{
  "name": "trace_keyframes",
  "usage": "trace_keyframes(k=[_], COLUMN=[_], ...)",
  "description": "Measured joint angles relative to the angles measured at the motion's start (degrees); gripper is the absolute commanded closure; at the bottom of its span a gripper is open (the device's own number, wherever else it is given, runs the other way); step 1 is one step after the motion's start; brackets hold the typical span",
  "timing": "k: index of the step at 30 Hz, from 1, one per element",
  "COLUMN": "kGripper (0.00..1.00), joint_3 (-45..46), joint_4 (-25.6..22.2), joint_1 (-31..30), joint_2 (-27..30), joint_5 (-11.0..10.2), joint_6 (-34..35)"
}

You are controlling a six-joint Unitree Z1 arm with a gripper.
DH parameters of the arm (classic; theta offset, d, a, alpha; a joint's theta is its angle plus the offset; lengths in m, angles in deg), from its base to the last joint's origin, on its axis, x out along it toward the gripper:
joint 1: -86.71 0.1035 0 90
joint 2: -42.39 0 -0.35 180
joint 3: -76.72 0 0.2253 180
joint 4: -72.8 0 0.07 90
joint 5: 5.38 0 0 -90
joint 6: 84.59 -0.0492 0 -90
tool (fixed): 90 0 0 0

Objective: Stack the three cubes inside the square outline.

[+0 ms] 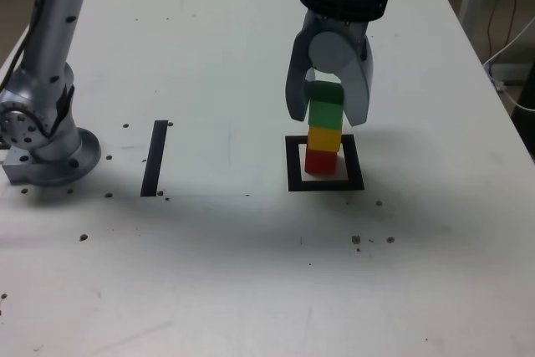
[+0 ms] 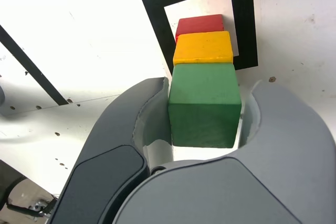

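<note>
Three-cube stack stands within square outline

Red cube (image 1: 321,163) sits lowest inside the black square outline (image 1: 355,175) on the desk (image 1: 209,248), supporting yellow (image 1: 324,139), then green (image 1: 326,113). The claw (image 1: 330,114) straddles green, parted slightly, presumably so withdrawing won't drag the stack.

Cubes: green (image 1: 326,109), yellow (image 1: 324,140), red (image 1: 321,162), all plain. Outline (image 1: 294,165) black, white centre. Strip (image 1: 155,159) black. Table (image 1: 226,265) white, dark specks. Fingers (image 2: 294,124) grey.
</note>
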Motion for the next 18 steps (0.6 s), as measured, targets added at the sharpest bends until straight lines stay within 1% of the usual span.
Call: trace_keyframes(k=[8,11,12,18], kGripper=[0.0,0.0,0.0,0.0], joint_3=[0.1,0.6,1.0,4.2], joint_4=[0.1,0.1,0.1,-0.1], joint_1=[0.0,0.0,0.0,0.0], joint_2=[0.0,0.5,1.0,6.5], joint_5=[-0.1,-1.0,-1.6,-4.5], joint_6=[-0.1,-0.1,-0.1,1.4])
